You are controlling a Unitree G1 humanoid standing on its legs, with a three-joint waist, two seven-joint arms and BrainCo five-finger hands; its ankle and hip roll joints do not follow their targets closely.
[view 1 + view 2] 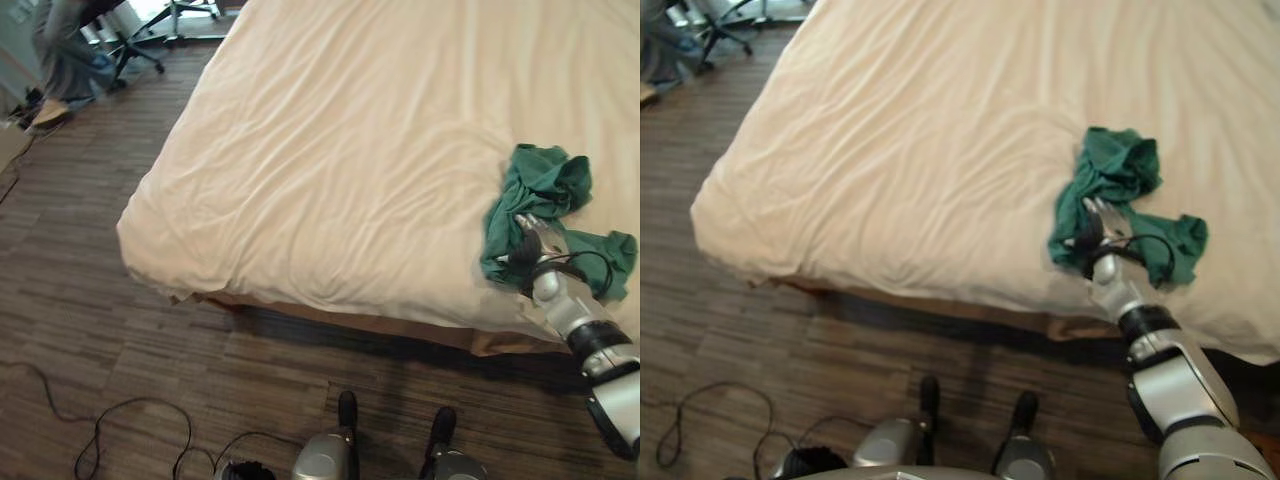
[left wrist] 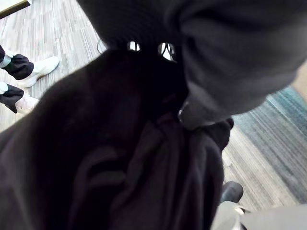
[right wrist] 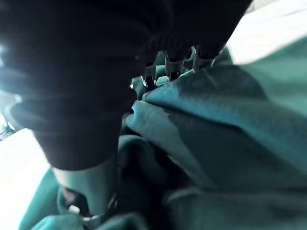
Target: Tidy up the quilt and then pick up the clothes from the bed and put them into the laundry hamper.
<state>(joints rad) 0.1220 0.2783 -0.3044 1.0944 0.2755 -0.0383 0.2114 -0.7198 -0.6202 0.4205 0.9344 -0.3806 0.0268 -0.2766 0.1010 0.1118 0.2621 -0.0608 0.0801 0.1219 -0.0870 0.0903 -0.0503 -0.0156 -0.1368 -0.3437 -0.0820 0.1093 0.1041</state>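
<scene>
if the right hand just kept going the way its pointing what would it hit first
The green garment. The right hand already lies on that crumpled cloth, fingers pointing up the bed, and the right wrist view shows the fingertips buried in its folds. Past the garment lies only the cream quilt, though depth is hard to judge.

Fingertips buried in cloth
The right hand (image 1: 1102, 232) sinks its fingertips into the green garment (image 1: 1118, 168), so its grip stays unclear; the bed (image 1: 330, 180) runs past the frame
</scene>
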